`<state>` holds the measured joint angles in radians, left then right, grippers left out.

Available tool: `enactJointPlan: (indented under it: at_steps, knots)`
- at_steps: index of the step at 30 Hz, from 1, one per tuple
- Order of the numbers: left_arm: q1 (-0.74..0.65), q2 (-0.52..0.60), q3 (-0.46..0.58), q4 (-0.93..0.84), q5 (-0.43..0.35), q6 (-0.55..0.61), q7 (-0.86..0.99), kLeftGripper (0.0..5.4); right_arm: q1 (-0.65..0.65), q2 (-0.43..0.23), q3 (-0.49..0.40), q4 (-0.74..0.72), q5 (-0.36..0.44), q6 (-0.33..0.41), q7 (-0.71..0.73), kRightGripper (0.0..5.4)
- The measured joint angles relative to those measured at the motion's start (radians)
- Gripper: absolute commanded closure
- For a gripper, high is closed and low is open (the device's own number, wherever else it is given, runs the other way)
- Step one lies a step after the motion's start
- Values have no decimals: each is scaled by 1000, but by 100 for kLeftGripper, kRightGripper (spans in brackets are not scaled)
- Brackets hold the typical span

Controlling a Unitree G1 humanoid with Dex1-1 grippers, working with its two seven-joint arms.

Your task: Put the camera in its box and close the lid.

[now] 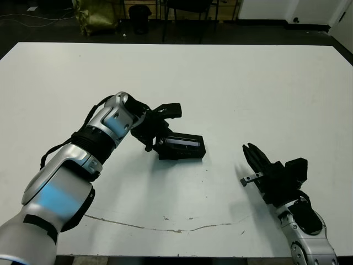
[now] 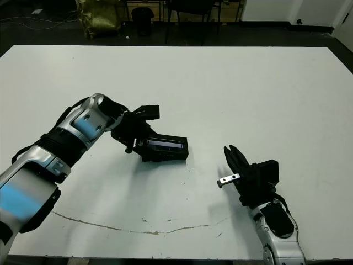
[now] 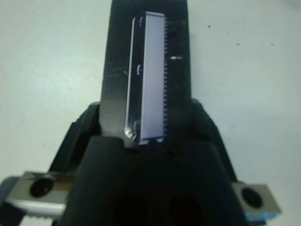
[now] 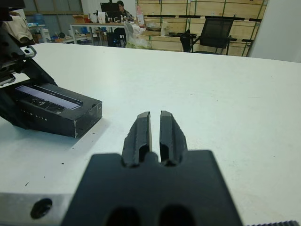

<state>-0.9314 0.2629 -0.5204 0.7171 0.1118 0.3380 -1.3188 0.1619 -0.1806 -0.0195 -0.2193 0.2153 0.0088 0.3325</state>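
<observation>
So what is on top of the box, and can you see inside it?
The lid, with its glossy window strip facing up, lies on the box and covers it. The left gripper is at one end. The inside is hidden, so the camera cannot be seen.

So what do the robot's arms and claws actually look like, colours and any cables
Both arms have glossy silver-grey shells split by black joint bands. A black cable loops along the left arm near the elbow. Each ends in a black body carrying a claw of two slim black fingers: left claw, right claw. A small silver metal bracket with a hole sticks out beside the right claw's base.
</observation>
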Motion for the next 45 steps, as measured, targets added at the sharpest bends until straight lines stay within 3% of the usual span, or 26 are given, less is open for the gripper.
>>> enactJointPlan:
  at_steps: [18,31,45]
  knots:
    - [54,5,32,78,-36,-147,46,285,4,-2,-1,-17,0,19,-2,540]
    - [23,120,-77,70,50,-398,106,2,3,-2,0,-19,0,22,-1,540]
    - [-38,137,-117,118,112,-400,36,2,4,-2,-2,-18,-1,22,-2,540]
